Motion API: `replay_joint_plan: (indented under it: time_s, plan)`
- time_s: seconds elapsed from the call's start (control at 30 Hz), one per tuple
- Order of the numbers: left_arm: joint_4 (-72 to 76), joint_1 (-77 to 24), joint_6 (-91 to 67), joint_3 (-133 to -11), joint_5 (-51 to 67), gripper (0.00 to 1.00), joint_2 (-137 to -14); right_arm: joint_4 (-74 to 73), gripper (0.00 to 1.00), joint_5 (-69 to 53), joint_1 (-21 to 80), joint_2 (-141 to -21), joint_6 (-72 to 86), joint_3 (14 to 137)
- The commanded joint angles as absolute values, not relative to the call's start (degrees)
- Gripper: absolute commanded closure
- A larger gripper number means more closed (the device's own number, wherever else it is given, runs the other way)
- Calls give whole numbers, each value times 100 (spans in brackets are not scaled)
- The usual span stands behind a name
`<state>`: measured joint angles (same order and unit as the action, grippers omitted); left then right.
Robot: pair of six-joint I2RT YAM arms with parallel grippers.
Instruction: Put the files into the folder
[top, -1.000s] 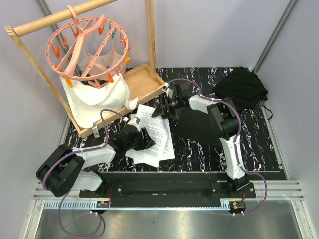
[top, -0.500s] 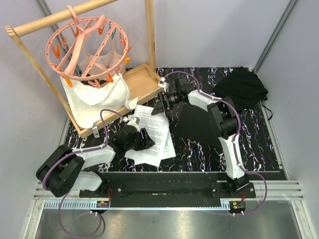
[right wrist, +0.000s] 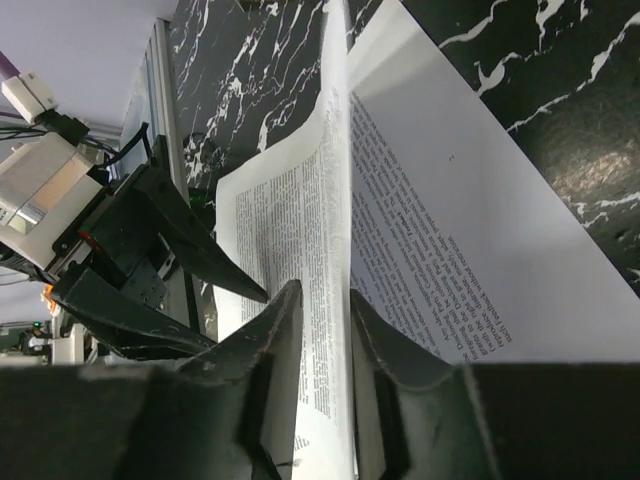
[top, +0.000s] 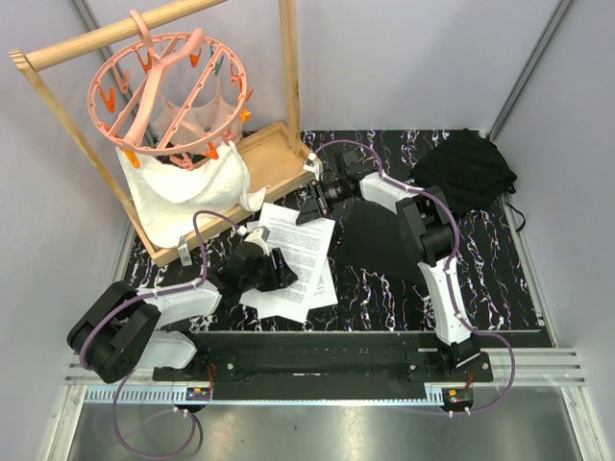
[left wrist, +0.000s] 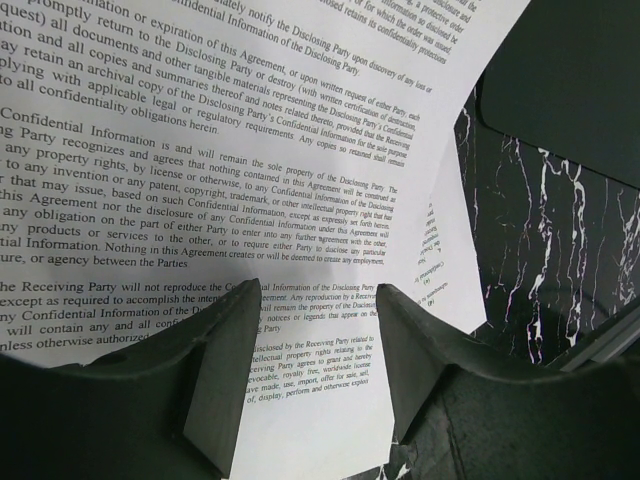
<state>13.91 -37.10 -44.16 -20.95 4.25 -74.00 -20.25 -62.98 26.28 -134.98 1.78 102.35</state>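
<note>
Files (top: 293, 257) lie as a loose fanned stack on table (top: 480, 279), left of centre, text side up. Folder (top: 380, 245) lies flat just right of them; the stack's right edge overlaps or touches the folder's left side, can't tell which. Files not in folder yet.

Right gripper (top: 312, 204) is at the far corner of the stack, arm reaching in across the folder's far end. Right wrist view: top sheet (right wrist: 440, 250) has its edge curled up and standing between the two fingers (right wrist: 285, 330). Jaws are nearly together, closing on that raised edge, not yet pinching it. Rest of the sheet slopes back down to the table.

Left gripper (top: 281, 272) sits low over the near part of the stack. Left wrist view: jaws apart, nothing between them, fingers (left wrist: 225, 360) pointing down at the printed page (left wrist: 250, 150). Can't tell if the tips touch the paper or hover just above. Folder corner (left wrist: 570, 90) shows top right in that view, beyond the sheet edges.

Other stuff: wooden rack (top: 288, 58) far left with pink peg hanger (top: 168, 86) and white cloth (top: 183, 192) on it, black bundle (top: 466, 168) at far right of table, well apart from files and folder.
</note>
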Motion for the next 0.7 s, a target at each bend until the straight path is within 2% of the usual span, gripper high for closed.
replay_joint_plan:
  time_s: [0.0, 0.03, 0.07, 0.1, 0.27, 0.37, 0.53, 0.57, 0.67]
  plan:
    - [1012, -3691, -4123, -2135, 325, 43, -7146, -2214, 76, -6145, 2619, -13290, 263, 10407]
    - [906, -3691, -4018, -2258, 316, 43, -7093, -2241, 82, -6057, 2619, -13176, 342, 10389]
    - [775, -3718, -3956, -2346, 299, 41, -7006, -2250, 97, -5786, 2628, -13097, 447, 10371]
    - [434, -3770, -3885, -2442, 203, 40, -6779, -2259, 100, -5653, 2628, -12939, 579, 10336]
    - [-588, -4227, -3446, -3304, -430, 34, -5794, -2206, 100, -5162, 2567, -11990, 1633, 9985]
    - [-799, -4342, -3375, -3664, -449, 33, -5388, -2127, 100, -4774, 2269, -11085, 2310, 9327]
    - [-581, -4403, -3437, -3946, -299, 33, -5449, -1443, 100, -3746, 1250, -9372, 3450, 7167]
    - [-345, -4438, -3437, -3981, -229, 32, -5675, -998, 100, -3666, 743, -9143, 3654, 6337]
    - [-36, -4482, -3515, -4340, 350, 32, -6482, -530, 100, -3167, -241, -8360, 4078, 5068]
